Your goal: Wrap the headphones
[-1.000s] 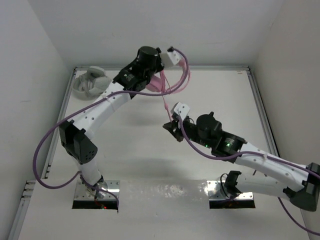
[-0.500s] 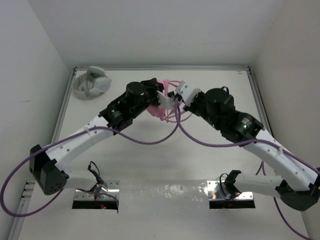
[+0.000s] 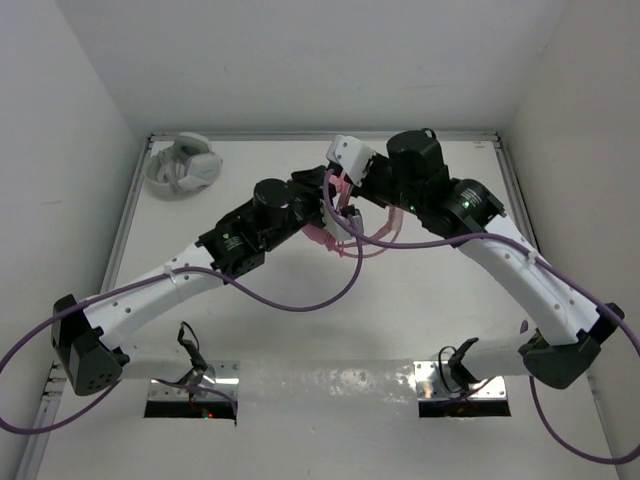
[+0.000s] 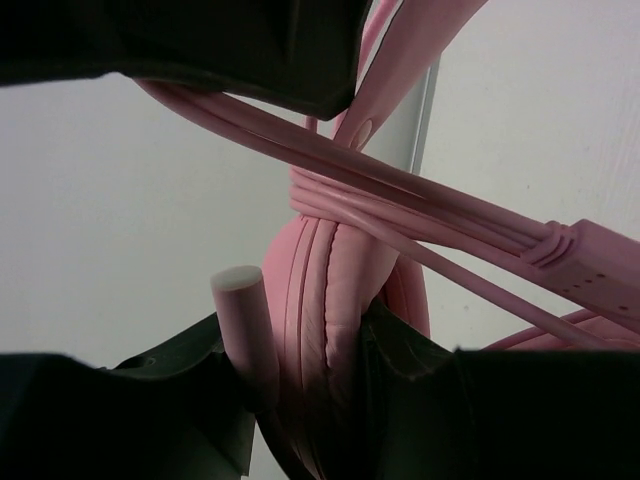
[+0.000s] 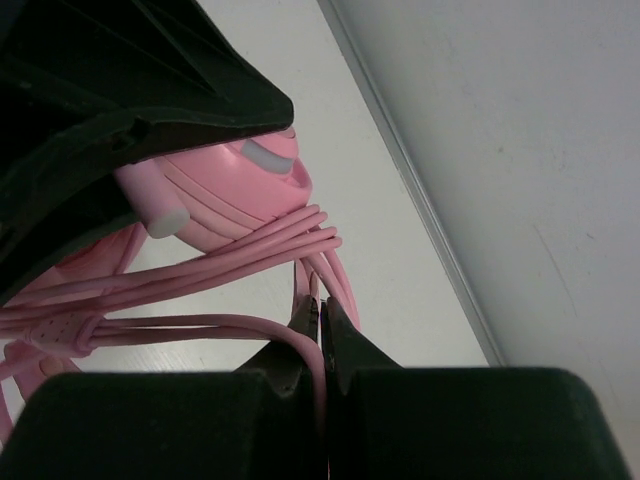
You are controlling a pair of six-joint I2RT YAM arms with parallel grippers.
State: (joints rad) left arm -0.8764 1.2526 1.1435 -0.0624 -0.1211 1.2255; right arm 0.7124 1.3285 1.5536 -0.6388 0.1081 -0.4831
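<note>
The pink headphones point(image 3: 325, 236) are held above the table's middle back. My left gripper point(image 3: 318, 205) is shut on an earcup point(image 4: 325, 310), which is squeezed between the jaws in the left wrist view. Several turns of the thin pink cable point(image 4: 430, 200) cross the earcups. My right gripper point(image 3: 345, 195) is just right of the left one and is shut on the cable point(image 5: 322, 290); in the right wrist view the jaws pinch a strand while other strands point(image 5: 220, 255) run left around an earcup point(image 5: 230, 190).
Grey-white headphones point(image 3: 183, 165) lie at the table's back left corner. A metal rail point(image 3: 420, 134) edges the table's back and sides, with white walls behind. The arms' purple cables point(image 3: 300, 300) hang over the table's middle.
My right arm has swung from the table's middle to the back, right beside the left gripper. My left arm has come forward with the headphones. The two grippers now meet.
</note>
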